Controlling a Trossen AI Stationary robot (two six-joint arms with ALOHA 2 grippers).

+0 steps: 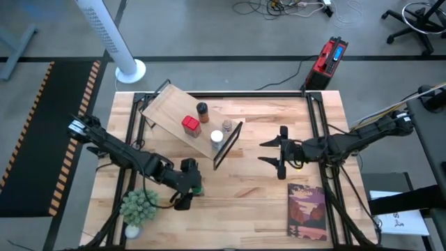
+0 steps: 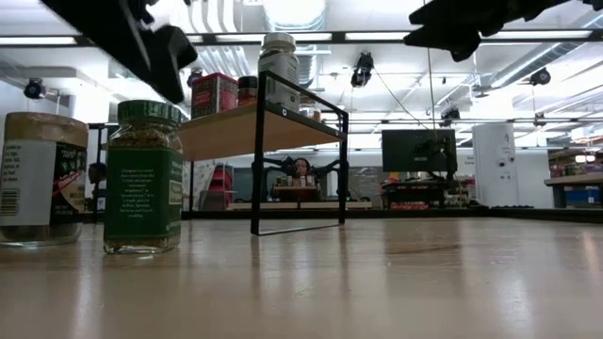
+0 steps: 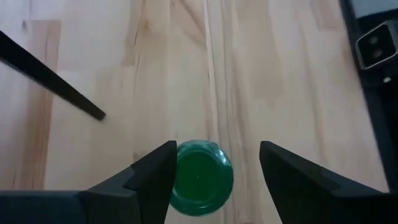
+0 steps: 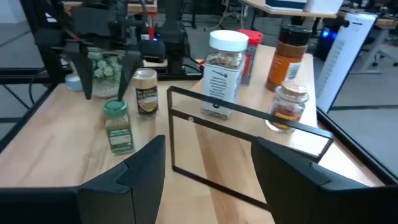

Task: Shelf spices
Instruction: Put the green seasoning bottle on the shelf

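**Left arm.** Enters the high view from 9 o'clock and reaches toward 5 o'clock. The left gripper (image 1: 191, 187) slants down over the green-lidded jar (image 1: 197, 188). In the left wrist view its fingers (image 3: 152, 180) stand apart, one on each side of the green lid (image 3: 200, 177); one finger is close against the lid, the other clear of it. No clamp on the jar.

**Right arm.** Enters from 3 o'clock and lies level across the table (image 1: 258, 202), pointing toward 9 o'clock. The right gripper (image 1: 281, 152) hangs above the bare wood with its fingers (image 4: 140, 171) apart, holding nothing.

**Shelf.** The shelf (image 1: 171, 111) sits at 11 o'clock of table centre, its black frame (image 1: 228, 145) at the end nearer 3 o'clock. On it: red boxy tin (image 1: 190, 125), dark-lidded brown jar (image 1: 202, 111), white-lidded jar (image 1: 217, 138), small silvery-topped jar (image 1: 227, 126).

**Off the shelf.** The green-lidded jar stands upright on the table at 7 o'clock of the frame, with the tan-topped jar (image 2: 40, 179) just beside it.

**View notes.**
- Low view alone shows the green jar's base resting on the table and the plank raised well above it.
- Right wrist and low views show both loose jars side by side, the left gripper overhead.
- High view alone shows a book (image 1: 307, 211).
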